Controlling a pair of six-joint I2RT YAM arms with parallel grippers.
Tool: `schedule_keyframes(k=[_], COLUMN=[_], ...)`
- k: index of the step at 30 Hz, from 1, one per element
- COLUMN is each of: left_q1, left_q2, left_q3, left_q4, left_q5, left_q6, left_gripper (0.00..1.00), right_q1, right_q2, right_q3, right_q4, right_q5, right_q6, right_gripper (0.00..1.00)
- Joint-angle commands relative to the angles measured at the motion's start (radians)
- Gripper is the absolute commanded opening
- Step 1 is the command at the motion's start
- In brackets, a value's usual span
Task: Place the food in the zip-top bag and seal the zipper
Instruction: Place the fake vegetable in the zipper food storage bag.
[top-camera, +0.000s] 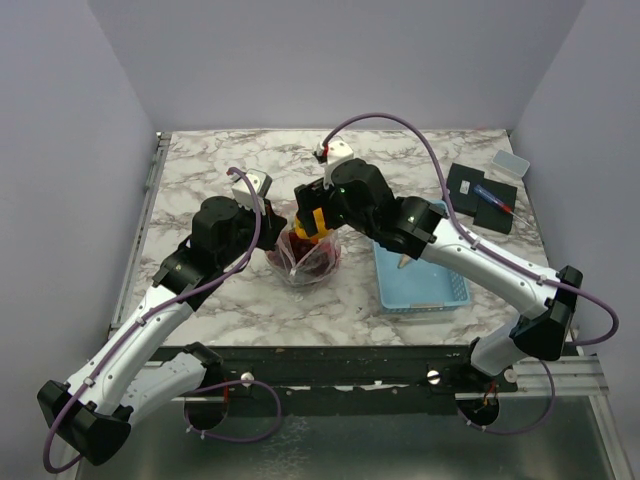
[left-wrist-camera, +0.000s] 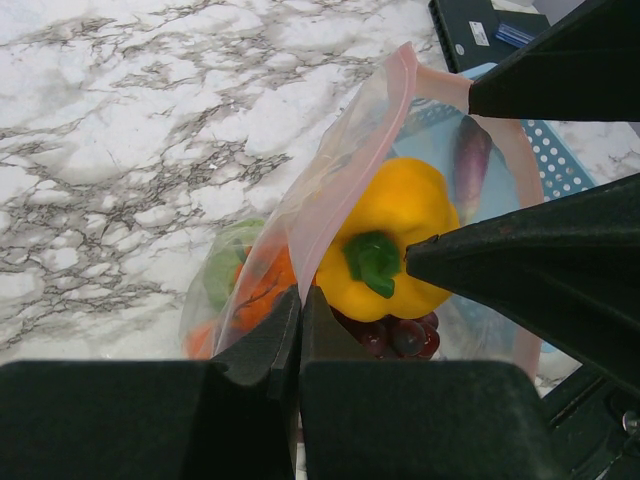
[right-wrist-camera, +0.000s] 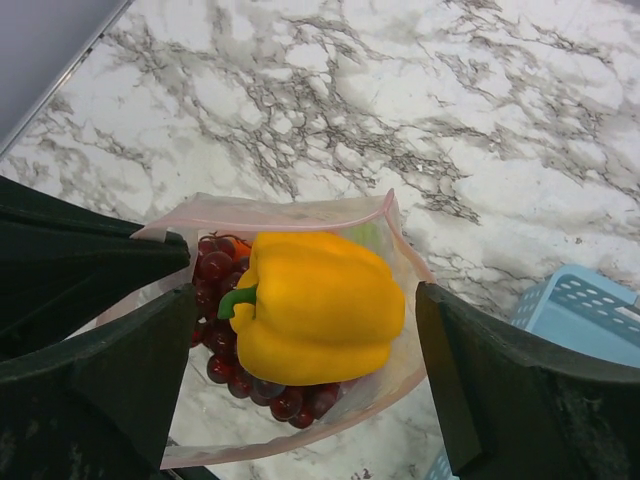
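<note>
Okay: zip-top bag (top-camera: 305, 262) sits mid-counter (top-camera: 220, 170), mouth up and open, between the two arms. Left end effector (left-wrist-camera: 300, 300) is closed, pinching the bag's rim at the near end of the pinkish zipper (left-wrist-camera: 352, 150). That strip runs up and away from its fingers, and the rest of the mouth hangs slack.

Right end effector (right-wrist-camera: 305, 290) is spread wide right over the bag mouth. Yellow pepper (right-wrist-camera: 320, 305) lies between its fingers (right-wrist-camera: 120, 380), a thin gap showing on each side, so nothing is gripped. The pepper is inside the bag, on its side with the green stem toward the left finger, resting on the dark grapes (right-wrist-camera: 215, 300).

Left wrist view shows, through the plastic, a green cabbage (left-wrist-camera: 225, 265) and something orange low in the bag, beside the pepper. A purple eggplant (left-wrist-camera: 470, 165) shows through the far wall; bag or basket, cannot tell.

Light-blue basket (top-camera: 425, 285) stands just right of the bag, under the right arm.
</note>
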Motion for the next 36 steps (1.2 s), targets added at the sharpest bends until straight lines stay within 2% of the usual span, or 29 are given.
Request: schedule_keyframes(k=[1,8,13,26,27,36], left_q1=[0.008,0.008,0.008,0.007,0.008,0.008], left_q2=[-0.003,-0.001,0.002,-0.007,-0.008,-0.017], left_q3=[-0.008,-0.007,-0.008,-0.008,-0.007,-0.009], left_q4=[0.008,0.008,0.009,0.009,0.008,0.008], left_q5=[0.019,0.019,0.02,0.022,0.022,0.027], left_q6=[-0.003,-0.002,-0.003,-0.005,-0.005,-0.007], left_gripper=[0.0,0.0,0.0,0.0,0.0,0.0], right_q1=[0.009,0.009,0.009,0.008,-0.022,0.008], right_q2=[-0.012,-0.07,-0.138,-0.201,-0.199,-0.136], right_q3=[0.032,0.03,0.015,-0.111,-0.117,-0.14], right_q4=[-0.019,-0.026,-0.034,-0.061,-0.059,-0.044], right_q5=[0.032,0.018,0.033,0.149,0.154,0.18], right_q6=[0.036,0.086,0.128,0.259,0.268,0.318], right_gripper=[0.97,0.99,0.97,0.85,0.84,0.73])
